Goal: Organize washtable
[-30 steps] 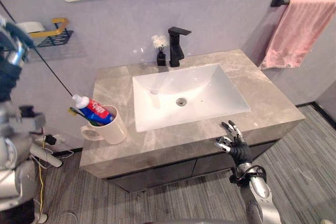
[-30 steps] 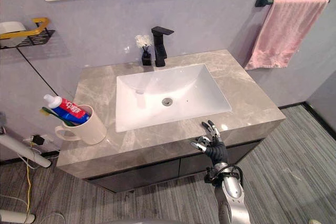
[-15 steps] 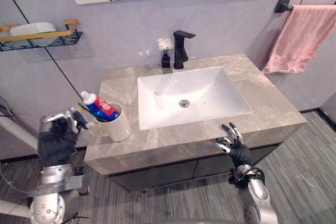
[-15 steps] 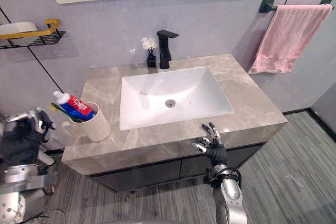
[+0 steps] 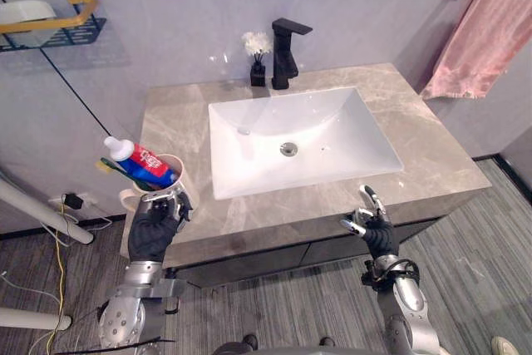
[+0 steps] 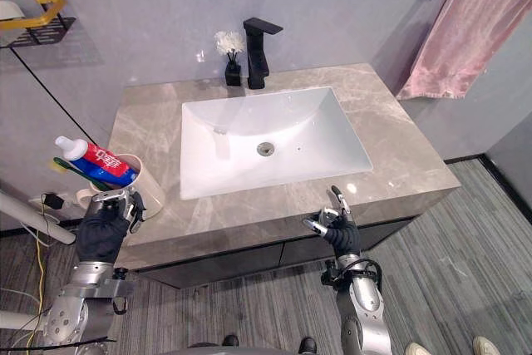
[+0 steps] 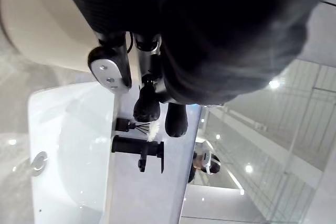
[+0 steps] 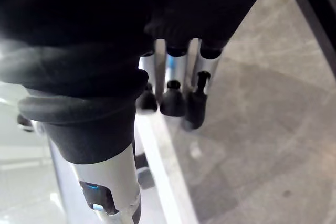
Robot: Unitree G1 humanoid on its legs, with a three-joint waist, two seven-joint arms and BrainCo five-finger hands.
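Where the desk (image 5: 432, 147) ends at its front-left corner, holds the left hand (image 5: 156, 230) upright, dark back toward the head camera, fingers loosely bent and gripping nothing (whether they brush the cream cup (image 6: 150, 190) just behind them cannot be told). Hides the cup's lower part from the head views behind that hand. Leaves the cup upright near the desk's front-left edge, with a toothpaste tube (image 5: 141, 160) and a toothbrush (image 5: 108, 167) leaning out of it to the left. Holds the right hand (image 5: 371, 226) raised at the front edge, before the right front corner of the white sink (image 5: 249, 122), fingers spread and empty. Beyond the sink, against the wall: black tap (image 5: 285, 47) and small vase of white flowers (image 5: 258, 56); pink towel (image 5: 486, 39) on a bar at right; wire shelf (image 5: 50, 31) at upper left.
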